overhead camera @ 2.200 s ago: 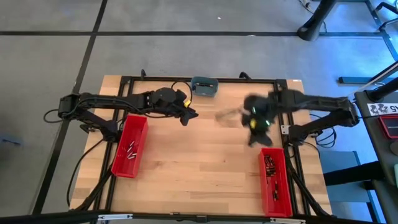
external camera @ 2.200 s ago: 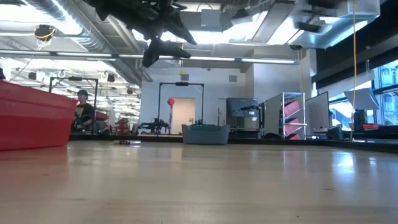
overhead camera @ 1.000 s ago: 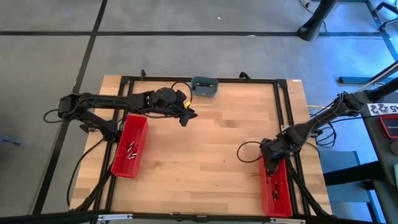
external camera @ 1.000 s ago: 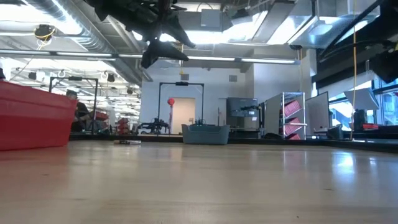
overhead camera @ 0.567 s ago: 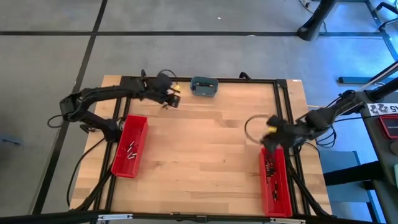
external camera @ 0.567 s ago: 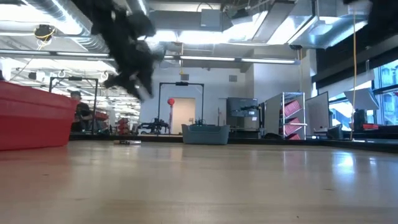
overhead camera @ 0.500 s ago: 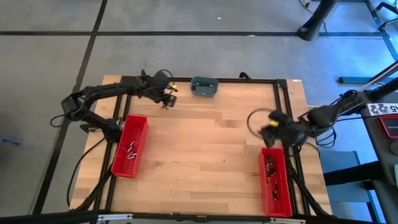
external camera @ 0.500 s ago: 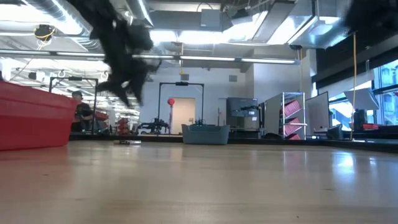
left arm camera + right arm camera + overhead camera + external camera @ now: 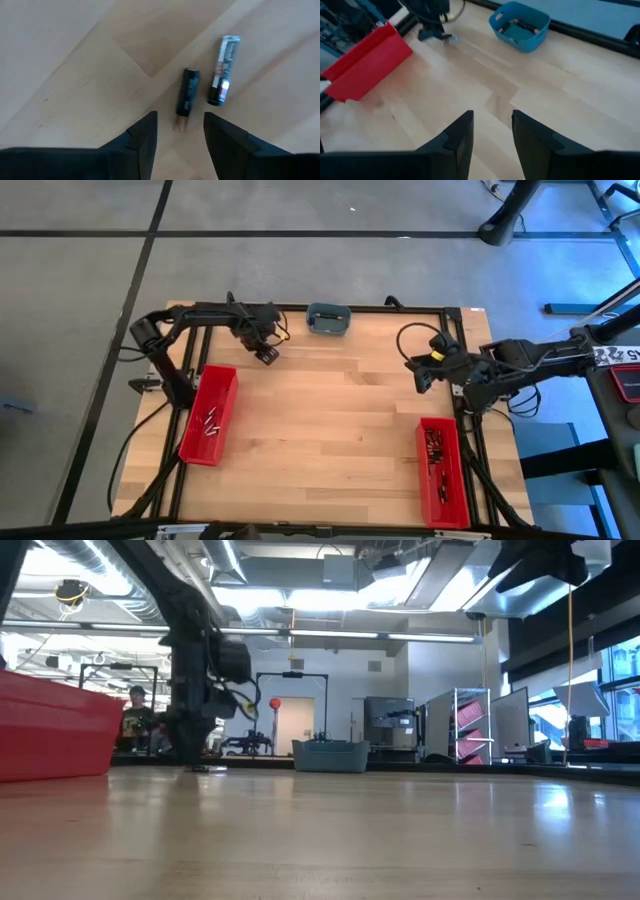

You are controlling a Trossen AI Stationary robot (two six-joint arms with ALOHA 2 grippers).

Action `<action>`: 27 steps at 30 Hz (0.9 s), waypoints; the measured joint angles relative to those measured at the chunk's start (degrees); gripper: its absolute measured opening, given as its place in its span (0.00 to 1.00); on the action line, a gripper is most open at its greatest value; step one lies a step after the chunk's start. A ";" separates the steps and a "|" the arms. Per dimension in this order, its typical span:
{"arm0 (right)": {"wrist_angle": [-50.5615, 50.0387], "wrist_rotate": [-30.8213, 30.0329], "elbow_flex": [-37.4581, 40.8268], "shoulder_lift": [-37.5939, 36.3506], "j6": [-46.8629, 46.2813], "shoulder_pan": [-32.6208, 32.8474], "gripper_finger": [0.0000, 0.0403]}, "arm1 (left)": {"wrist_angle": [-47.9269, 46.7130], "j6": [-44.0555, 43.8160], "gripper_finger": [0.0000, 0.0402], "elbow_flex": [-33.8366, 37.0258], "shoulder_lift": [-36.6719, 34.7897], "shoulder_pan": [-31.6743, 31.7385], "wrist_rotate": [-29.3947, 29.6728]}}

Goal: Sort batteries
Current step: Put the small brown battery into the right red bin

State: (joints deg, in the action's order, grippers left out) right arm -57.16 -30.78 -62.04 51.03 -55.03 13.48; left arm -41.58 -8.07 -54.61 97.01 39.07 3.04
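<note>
Two batteries lie side by side on the wood at the table's far left: a dark one [image 9: 188,91] and a silvery-dark one [image 9: 223,70]. My left gripper [image 9: 180,132] points down just above them, open, its fingers standing beyond the dark battery's end; in the high view my left gripper [image 9: 265,352] is near the far-left corner. My right gripper [image 9: 420,372] hangs high over the table's right side, open and with nothing between its fingers [image 9: 492,130]. More batteries lie in the grey-blue dish [image 9: 520,20].
A red bin [image 9: 208,415] with a few batteries stands at the left edge, and another red bin [image 9: 441,470] with batteries stands at the near right. The dish [image 9: 328,319] sits at the far edge's middle. Bare wood lies between the two bins.
My left gripper has swung from above the table's middle toward the far-left corner, tipped to point down and sunk close to the wood. My right gripper has gone from over the right bin's far end toward the far edge.
</note>
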 joint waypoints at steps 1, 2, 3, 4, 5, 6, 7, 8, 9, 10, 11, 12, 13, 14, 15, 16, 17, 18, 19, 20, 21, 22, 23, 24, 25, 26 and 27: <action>0.67 0.08 0.00 0.10 0.34 -0.50 0.34 | 0.27 0.12 0.36 0.00 0.87 0.02 0.04; 1.16 0.30 0.00 0.14 0.84 -0.94 0.34 | 0.45 0.42 0.35 -0.05 1.70 0.02 0.10; 1.43 0.41 0.00 0.21 1.37 -1.35 0.34 | 0.49 0.68 0.32 -0.24 2.34 0.02 0.23; 1.84 0.57 0.00 0.30 1.75 -1.72 0.34 | 0.30 0.73 0.30 -0.37 2.93 0.02 0.43; 2.48 0.96 0.00 0.49 2.51 -2.11 0.34 | 0.04 0.74 0.26 -0.39 3.50 0.02 0.61; 3.27 1.62 0.00 0.61 3.53 -2.52 0.34 | -0.08 0.78 0.23 -0.41 3.83 -0.02 1.00; 4.22 2.74 0.00 0.76 5.09 -2.91 0.34 | -0.21 0.78 0.18 -0.41 3.99 -0.06 1.34; 5.58 4.32 0.00 1.20 7.37 -3.32 0.34 | -0.48 0.94 0.13 -0.37 4.02 -0.07 1.71; 7.39 6.46 0.00 1.86 10.08 -3.74 0.34 | -0.84 1.36 0.08 -0.40 3.98 -0.07 1.99; 9.50 9.02 -0.02 2.53 12.98 -4.20 0.34 | -1.24 2.01 0.05 -0.37 3.53 -0.07 2.14; 11.43 11.92 -0.02 3.37 15.95 -4.79 0.34 | -1.60 2.52 0.04 -0.32 3.00 -0.07 2.40; 13.52 14.37 -0.02 4.53 18.76 -5.58 0.34 | -2.03 2.74 0.04 -0.24 2.24 -0.11 2.96; 16.05 16.83 -0.02 5.76 21.21 -6.55 0.34 | -3.16 2.64 0.04 -0.13 1.09 -0.25 3.56; 18.53 18.71 -0.02 6.98 23.48 -7.66 0.34 | -5.65 2.37 0.05 0.15 -0.21 -0.39 4.19; 20.85 20.11 -0.02 8.45 25.44 -8.96 0.34 | -7.50 1.47 0.05 0.26 -2.23 -0.68 4.12; 23.53 20.97 -0.02 10.01 27.56 -10.40 0.34 | -7.07 0.32 0.04 -0.13 -4.39 -1.13 4.07; 26.31 22.02 -0.02 11.56 29.69 -11.81 0.34 | -6.30 -1.26 0.03 -0.46 -6.85 -1.90 4.11; 29.11 23.12 -0.02 13.27 31.88 -13.09 0.34 | -6.03 -3.01 0.03 -0.54 -9.51 -2.83 3.80; 32.35 24.45 -0.02 15.03 33.89 -14.43 0.34 | -6.17 -4.48 0.03 -0.47 -11.97 -4.01 3.11; 35.59 26.19 -0.02 16.70 35.74 -15.97 0.34 | -5.94 -5.75 0.03 -0.31 -14.48 -5.36 2.15; 39.29 27.93 -0.02 18.65 37.13 -17.53 0.34 | -4.27 -6.95 0.03 -0.29 -17.02 -6.86 1.21; 43.68 29.82 -0.02 20.55 37.78 -18.75 0.34 | -2.01 -8.09 0.03 -0.32 -19.35 -8.56 0.18; 47.70 31.78 -0.02 22.38 38.24 -20.06 0.34 | -0.03 -8.44 0.03 -0.37 -21.75 -10.36 -1.01; 52.18 33.69 -0.02 24.48 38.38 -21.27 0.34 | 2.28 -8.33 0.03 -0.37 -23.95 -12.31 -2.34; 56.92 35.61 -0.02 26.47 38.35 -22.16 0.34 | 5.32 -7.53 0.03 -0.37 -25.65 -14.51 -3.66; 61.48 37.37 -0.02 28.35 38.33 -22.91 0.34 | 8.89 -5.99 0.03 -0.37 -27.22 -17.28 -4.47; 65.77 38.89 -0.02 30.18 38.30 -23.49 0.34 | 12.29 -4.97 0.03 -0.37 -28.51 -20.09 -4.60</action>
State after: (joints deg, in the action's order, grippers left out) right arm 8.61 8.10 -62.06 81.21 -16.73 -10.01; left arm -29.29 -13.04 -54.98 68.50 18.98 -1.57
